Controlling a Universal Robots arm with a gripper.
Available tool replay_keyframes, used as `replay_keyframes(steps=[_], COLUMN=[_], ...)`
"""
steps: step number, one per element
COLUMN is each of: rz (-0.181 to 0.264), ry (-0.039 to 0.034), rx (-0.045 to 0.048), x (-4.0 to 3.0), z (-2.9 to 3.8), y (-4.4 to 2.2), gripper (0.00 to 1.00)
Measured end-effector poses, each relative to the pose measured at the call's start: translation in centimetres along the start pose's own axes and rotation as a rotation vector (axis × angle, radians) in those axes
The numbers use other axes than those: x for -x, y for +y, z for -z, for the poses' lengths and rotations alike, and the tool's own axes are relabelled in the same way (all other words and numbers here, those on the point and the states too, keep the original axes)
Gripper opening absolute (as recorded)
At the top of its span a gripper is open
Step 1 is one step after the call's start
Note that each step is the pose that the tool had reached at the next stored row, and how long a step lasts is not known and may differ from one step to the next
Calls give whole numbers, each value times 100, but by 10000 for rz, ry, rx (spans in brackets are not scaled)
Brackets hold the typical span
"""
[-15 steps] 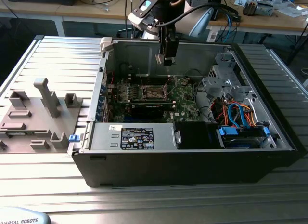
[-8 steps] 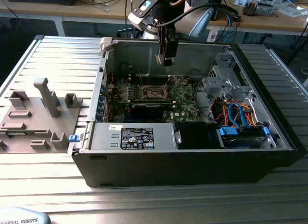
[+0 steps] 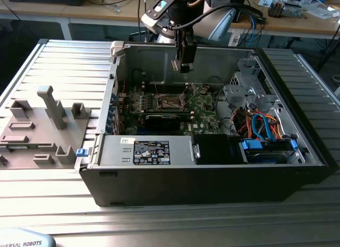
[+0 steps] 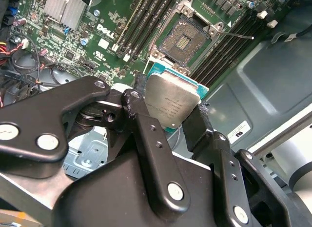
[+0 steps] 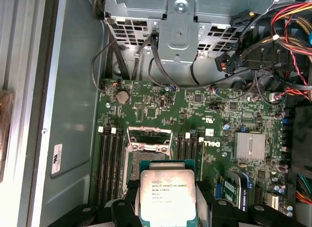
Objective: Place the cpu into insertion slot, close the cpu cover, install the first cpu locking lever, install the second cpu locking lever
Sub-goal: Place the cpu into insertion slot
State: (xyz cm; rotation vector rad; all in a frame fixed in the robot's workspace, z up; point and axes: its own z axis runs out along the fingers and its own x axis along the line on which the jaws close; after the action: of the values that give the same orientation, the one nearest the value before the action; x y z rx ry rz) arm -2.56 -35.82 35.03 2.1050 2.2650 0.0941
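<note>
First step in hand: the black claw (image 3: 184,64), clamped on the small silver-topped square cpu (image 5: 167,195), hangs above the open dark square insertion slot (image 4: 183,39); seating probably needs squared alignment.

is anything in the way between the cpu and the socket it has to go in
Nothing visible. The pincer holds the cpu in the air, short of the insertion slot, whose dark recess lies uncovered in the second wrist view, with open space between them.
</note>
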Motion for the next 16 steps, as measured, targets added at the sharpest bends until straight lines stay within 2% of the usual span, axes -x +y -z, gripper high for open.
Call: replay_keyframes(steps=[16], rz=[-138], ry=[-11], rx=[1], x=[0], z=[-1], y=[0], gripper=[54])
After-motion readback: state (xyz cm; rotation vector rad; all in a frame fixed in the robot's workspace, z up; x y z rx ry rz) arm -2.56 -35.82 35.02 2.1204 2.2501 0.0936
